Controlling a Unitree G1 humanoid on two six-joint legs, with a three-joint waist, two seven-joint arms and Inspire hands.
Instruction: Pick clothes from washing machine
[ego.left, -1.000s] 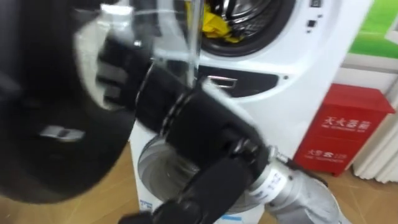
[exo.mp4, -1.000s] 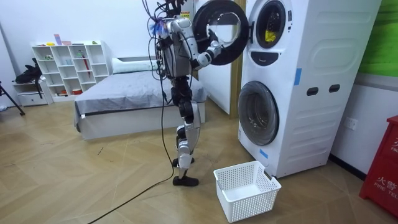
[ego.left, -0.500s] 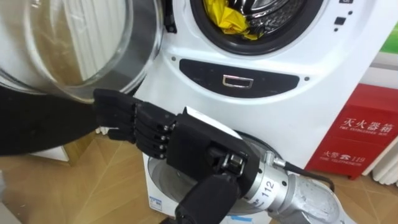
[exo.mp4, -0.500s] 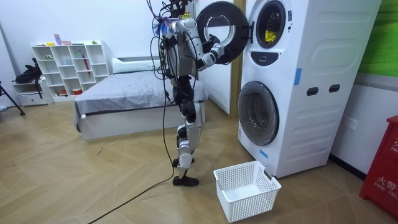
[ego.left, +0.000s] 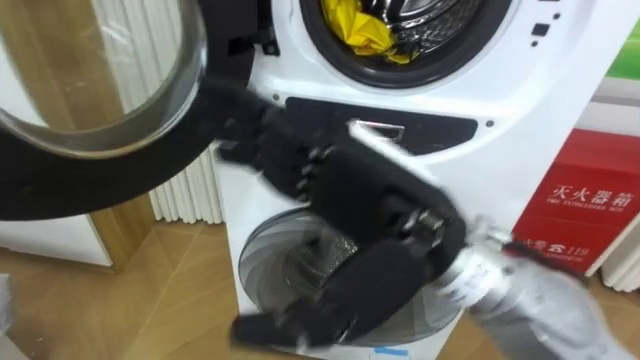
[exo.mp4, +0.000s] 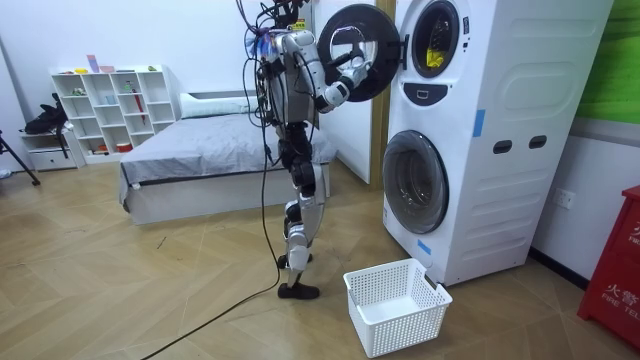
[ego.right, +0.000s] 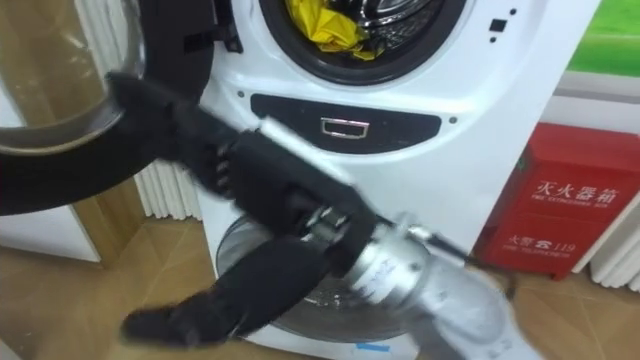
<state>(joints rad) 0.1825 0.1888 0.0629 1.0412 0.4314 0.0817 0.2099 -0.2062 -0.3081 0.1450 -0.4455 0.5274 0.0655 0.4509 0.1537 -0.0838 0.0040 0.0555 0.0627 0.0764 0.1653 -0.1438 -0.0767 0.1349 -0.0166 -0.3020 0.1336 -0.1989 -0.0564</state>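
The fingers of my right hand look straight and together, though blurred. They are about as high as half a second ago, beside the open door. Yellow clothes remain far inside the washing machine.

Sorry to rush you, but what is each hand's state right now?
Left hand: cannot be told.
Right hand: open, holding nothing.

Right hand outstretched, fingers straight, thumb wide apart below
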